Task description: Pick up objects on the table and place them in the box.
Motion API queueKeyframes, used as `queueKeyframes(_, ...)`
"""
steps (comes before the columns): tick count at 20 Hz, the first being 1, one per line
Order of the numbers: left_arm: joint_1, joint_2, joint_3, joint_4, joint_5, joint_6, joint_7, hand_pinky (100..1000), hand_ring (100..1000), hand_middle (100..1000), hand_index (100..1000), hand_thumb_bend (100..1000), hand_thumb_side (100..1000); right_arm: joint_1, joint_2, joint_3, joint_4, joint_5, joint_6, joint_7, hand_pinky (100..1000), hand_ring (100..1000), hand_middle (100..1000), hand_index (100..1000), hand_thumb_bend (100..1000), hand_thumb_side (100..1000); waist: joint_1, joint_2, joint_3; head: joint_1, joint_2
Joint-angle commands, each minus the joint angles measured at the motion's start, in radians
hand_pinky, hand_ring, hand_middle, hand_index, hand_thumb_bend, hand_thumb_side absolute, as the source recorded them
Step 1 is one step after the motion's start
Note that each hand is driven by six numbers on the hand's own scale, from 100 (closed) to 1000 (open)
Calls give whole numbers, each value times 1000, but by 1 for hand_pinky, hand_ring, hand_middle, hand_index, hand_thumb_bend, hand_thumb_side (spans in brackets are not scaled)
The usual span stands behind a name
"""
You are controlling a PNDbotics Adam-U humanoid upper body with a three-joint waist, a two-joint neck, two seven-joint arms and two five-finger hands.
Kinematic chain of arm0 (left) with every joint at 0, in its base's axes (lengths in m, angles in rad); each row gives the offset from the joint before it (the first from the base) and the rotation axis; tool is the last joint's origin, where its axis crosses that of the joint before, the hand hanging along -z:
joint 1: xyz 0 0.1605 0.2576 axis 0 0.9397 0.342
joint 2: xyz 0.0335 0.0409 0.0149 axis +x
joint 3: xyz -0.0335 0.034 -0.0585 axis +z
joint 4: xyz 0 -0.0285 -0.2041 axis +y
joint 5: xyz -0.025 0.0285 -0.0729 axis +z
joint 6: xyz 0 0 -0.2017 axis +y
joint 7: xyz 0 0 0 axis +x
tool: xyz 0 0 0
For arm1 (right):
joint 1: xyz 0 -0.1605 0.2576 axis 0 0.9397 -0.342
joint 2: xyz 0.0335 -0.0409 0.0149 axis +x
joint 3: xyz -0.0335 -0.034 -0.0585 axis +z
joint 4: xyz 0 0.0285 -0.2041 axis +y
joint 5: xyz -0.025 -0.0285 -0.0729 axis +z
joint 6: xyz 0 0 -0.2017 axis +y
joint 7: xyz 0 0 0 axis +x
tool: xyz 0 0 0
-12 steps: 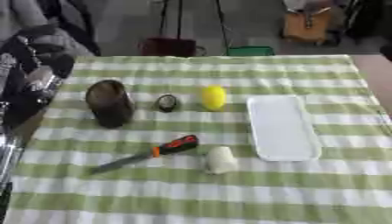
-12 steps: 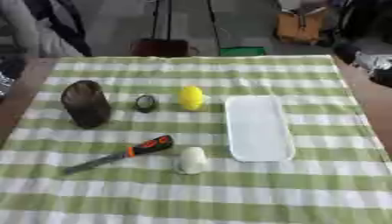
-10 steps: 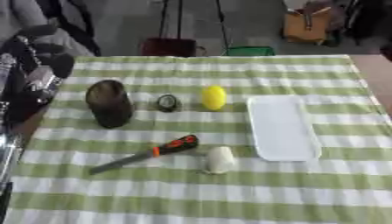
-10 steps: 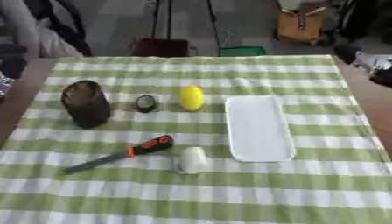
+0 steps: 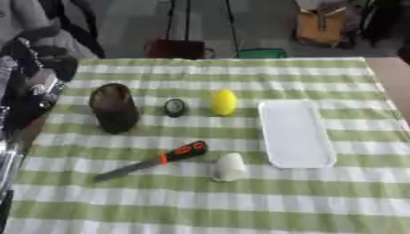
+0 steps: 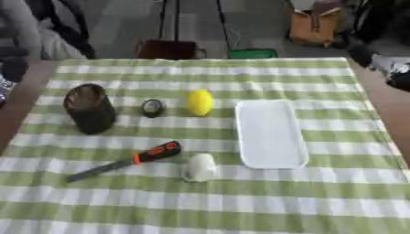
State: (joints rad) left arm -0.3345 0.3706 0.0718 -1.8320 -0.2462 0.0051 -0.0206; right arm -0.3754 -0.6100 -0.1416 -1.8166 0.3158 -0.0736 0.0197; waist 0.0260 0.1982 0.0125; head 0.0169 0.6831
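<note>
Bench with a green-and-white checked cloth (image 5: 240, 205), five loose objects and a shallow white box.

From left: the robot's left arm (image 5: 28, 91) shows at the edge in both eye views, hand unclear; then a dark cylinder (image 5: 114, 108), a knife (image 5: 152, 160), a small dark ring (image 5: 175, 107), a yellow lemon-like object (image 5: 223, 102), a white cup (image 5: 230, 166) on its side, and the white box (image 5: 294, 133).

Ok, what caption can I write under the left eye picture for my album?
A knife, lemon and dark cup wait beside the empty white tray.
</note>
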Motion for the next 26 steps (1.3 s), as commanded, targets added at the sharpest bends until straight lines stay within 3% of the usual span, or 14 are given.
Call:
queueKeyframes(1, -26, 47, 22, 18, -57, 29, -3, 696, 750, 833, 876, 639, 666, -6, -16, -13, -12, -2, -1, 4, 543, 603, 691, 850, 715, 534, 0, -20, -2, 4, -3)
queueKeyframes(4, -42, 72, 25, 53, -120, 46, -14, 711, 758, 838, 887, 643, 662, -6, -16, -13, -11, -2, -2, 7, 543, 602, 690, 850, 714, 536, 3, -22, -3, 5, -3)
queueKeyframes(7, -80, 130, 0, 174, -255, 80, -80, 738, 782, 852, 915, 660, 661, -5, -16, -9, -9, -3, -3, 13, 543, 602, 690, 850, 715, 535, 6, -28, -7, 6, -2)
queueKeyframes(8, -100, 141, -10, 216, -305, 85, -107, 739, 783, 852, 916, 669, 633, -5, -15, -8, -8, -3, -3, 15, 543, 602, 690, 850, 718, 535, 7, -29, -8, 7, -2)
queueKeyframes(11, -162, 148, -36, 323, -425, 90, -164, 741, 793, 859, 926, 701, 664, -5, -13, -5, -6, -5, -4, 20, 542, 601, 689, 850, 715, 534, 6, -33, -13, 10, -2)
queueKeyframes(19, -292, 90, -91, 535, -568, 75, -138, 748, 804, 862, 924, 754, 684, -7, -11, 1, -3, -8, -7, 28, 542, 600, 688, 849, 716, 531, 2, -35, -24, 18, 4)
queueKeyframes(26, -397, 8, -122, 749, -774, 58, -88, 776, 816, 863, 924, 810, 711, -15, -9, 9, -3, -11, -11, 38, 541, 598, 686, 850, 716, 530, 4, -27, -41, 26, 10)
